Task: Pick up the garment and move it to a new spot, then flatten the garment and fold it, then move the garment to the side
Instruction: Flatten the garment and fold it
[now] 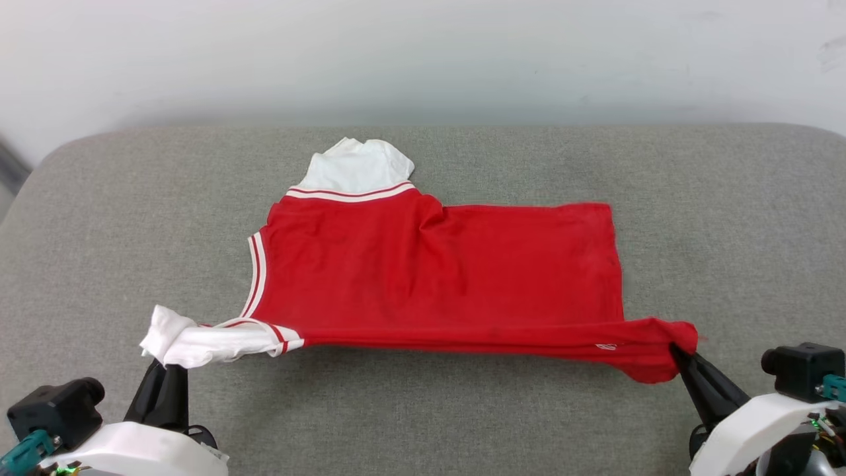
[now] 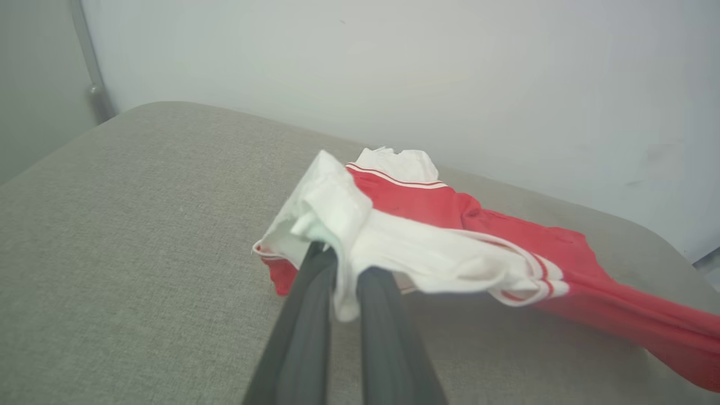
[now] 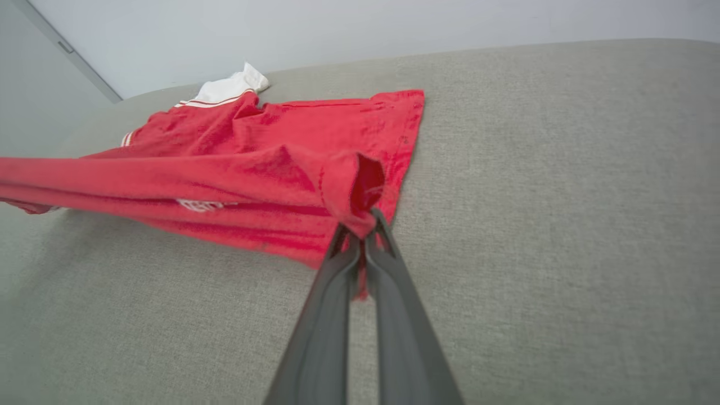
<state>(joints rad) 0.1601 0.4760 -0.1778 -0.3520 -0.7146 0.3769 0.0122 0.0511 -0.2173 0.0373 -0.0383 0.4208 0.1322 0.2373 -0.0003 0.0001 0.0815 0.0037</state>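
Left gripper [image 1: 165, 362], 7 o'clock, has jaws clenched on the white sleeve [image 1: 198, 340]; right gripper [image 1: 679, 352], 4 o'clock, on the hem corner [image 1: 661, 340]. The garment [image 1: 436, 271] lies central on the worktop [image 1: 727, 231]; the fold seems next, toward 12 o'clock.

**Grey fabric tabletop [image 1: 727, 218] carries one garment [image 1: 429, 271]**

The cloth-covered tabletop has rounded far corners. The red, white-sleeved garment lies spread across its middle, hem to the right, with its near edge raised off the fabric.
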